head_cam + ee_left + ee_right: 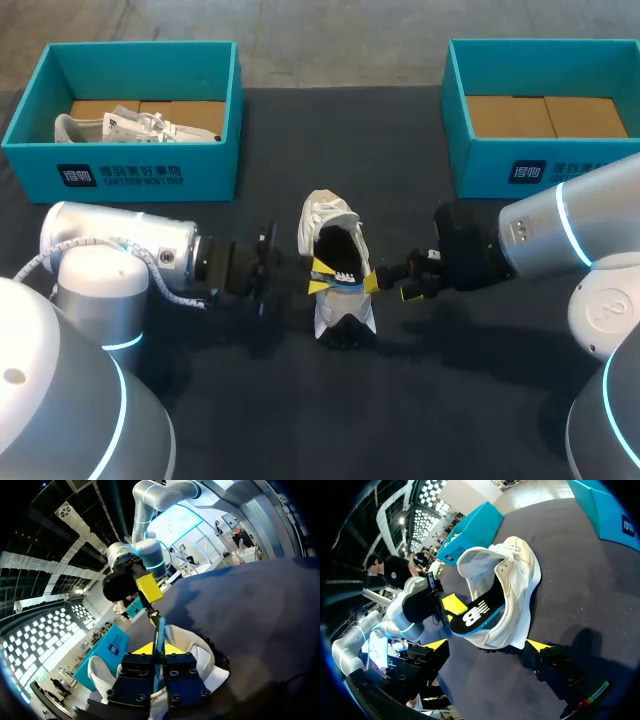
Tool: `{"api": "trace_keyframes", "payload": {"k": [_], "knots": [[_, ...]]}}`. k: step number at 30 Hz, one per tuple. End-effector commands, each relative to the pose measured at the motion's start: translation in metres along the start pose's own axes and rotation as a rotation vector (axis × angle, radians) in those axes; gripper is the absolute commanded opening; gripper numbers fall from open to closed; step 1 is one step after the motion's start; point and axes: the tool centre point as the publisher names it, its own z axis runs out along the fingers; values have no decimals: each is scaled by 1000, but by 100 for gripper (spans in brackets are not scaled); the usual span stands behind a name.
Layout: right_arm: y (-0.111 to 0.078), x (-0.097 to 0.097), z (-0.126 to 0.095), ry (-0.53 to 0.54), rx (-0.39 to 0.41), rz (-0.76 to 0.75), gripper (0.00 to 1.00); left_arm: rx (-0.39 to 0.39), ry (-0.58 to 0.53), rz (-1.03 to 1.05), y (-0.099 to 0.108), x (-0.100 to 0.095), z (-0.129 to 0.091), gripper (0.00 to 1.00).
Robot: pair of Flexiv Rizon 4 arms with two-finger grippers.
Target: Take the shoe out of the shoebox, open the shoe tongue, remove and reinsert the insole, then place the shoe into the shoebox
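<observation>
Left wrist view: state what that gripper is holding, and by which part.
The left gripper is shut on the black insole, pinching its blue-trimmed edge at the opening of the white shoe.

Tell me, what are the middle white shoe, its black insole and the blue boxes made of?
The shoe looks like soft white fabric or leather, matte and creased. The insole seems thin foam, matte black with a blue edge. The boxes look like cardboard: teal walls, plain brown floor flaps.
</observation>
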Motion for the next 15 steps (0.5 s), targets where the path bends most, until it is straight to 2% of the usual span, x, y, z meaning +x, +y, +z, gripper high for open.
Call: {"api": "trace_keyframes", "payload": {"k": [1, 15], "knots": [[-1, 2, 0, -5, -1, 1, 100, -7, 27, 10, 11, -6, 6, 0], [-1, 2, 0, -5, -1, 1, 100, -62, 108, 2, 41, -4, 9, 0]]}}
